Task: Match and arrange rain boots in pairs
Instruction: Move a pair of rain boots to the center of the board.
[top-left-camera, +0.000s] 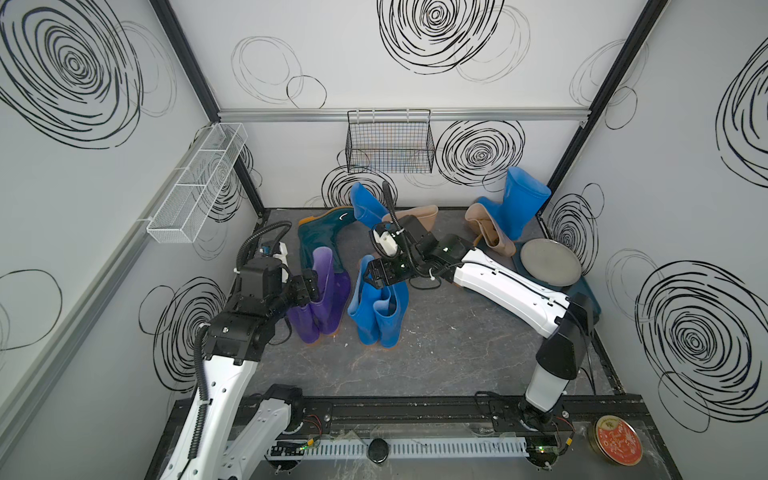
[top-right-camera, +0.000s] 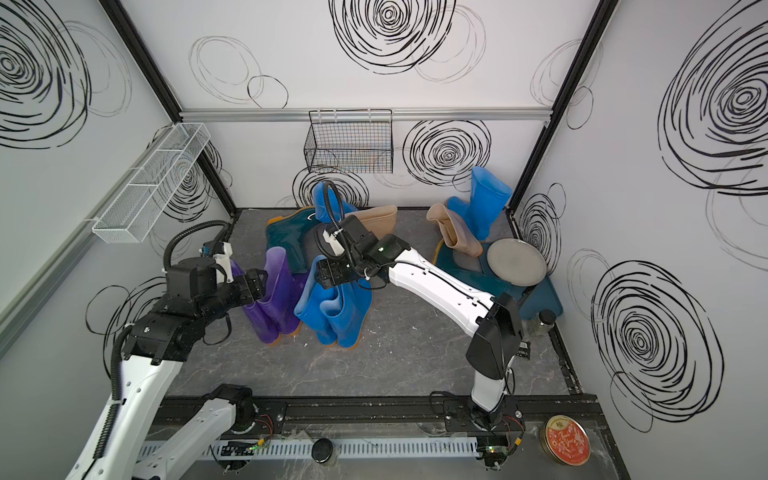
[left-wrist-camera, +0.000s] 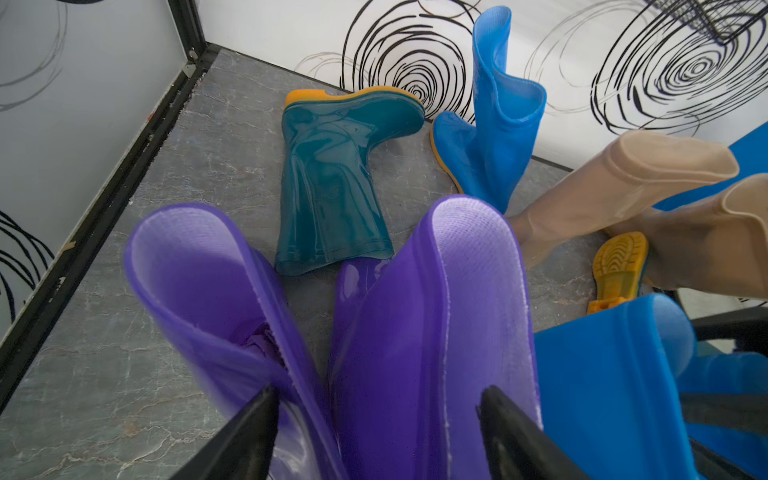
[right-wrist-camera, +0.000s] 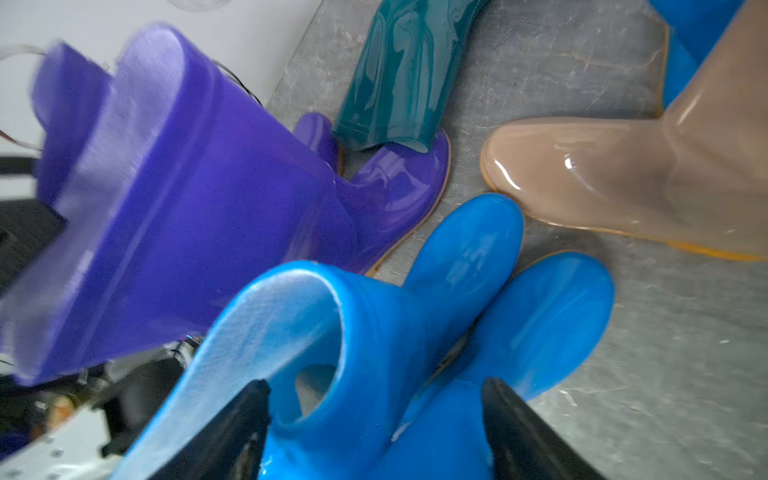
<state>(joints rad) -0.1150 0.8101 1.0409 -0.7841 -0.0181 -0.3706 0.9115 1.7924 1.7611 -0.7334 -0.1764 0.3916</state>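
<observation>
Between the left gripper's (left-wrist-camera: 379, 388) spread, released fingers stands a purple boot (left-wrist-camera: 436, 311); the right gripper (right-wrist-camera: 376, 381) straddles a blue boot (right-wrist-camera: 374, 324), grip unclear. Well apart from either, the tray (top-right-camera: 540, 301) holds a plate (top-right-camera: 516, 262).

Your widest free room is the bare floor (top-left-camera: 436, 365) in front of the standing purple pair (top-left-camera: 328, 307) and blue pair (top-left-camera: 382, 320). Those pairs stand just beside each other, so you get no clear lane between them. Behind them the lying teal boot (top-left-camera: 318, 239), the leaning blue boot (top-left-camera: 363, 205) and the tan boot (top-left-camera: 424, 212) crowd the back wall. The right arm (top-left-camera: 507, 289) spans the floor right of centre. The second tan boot (top-left-camera: 492, 235), the upright blue boot (top-left-camera: 521, 199) and the plate (top-left-camera: 550, 257) block the back right corner.
</observation>
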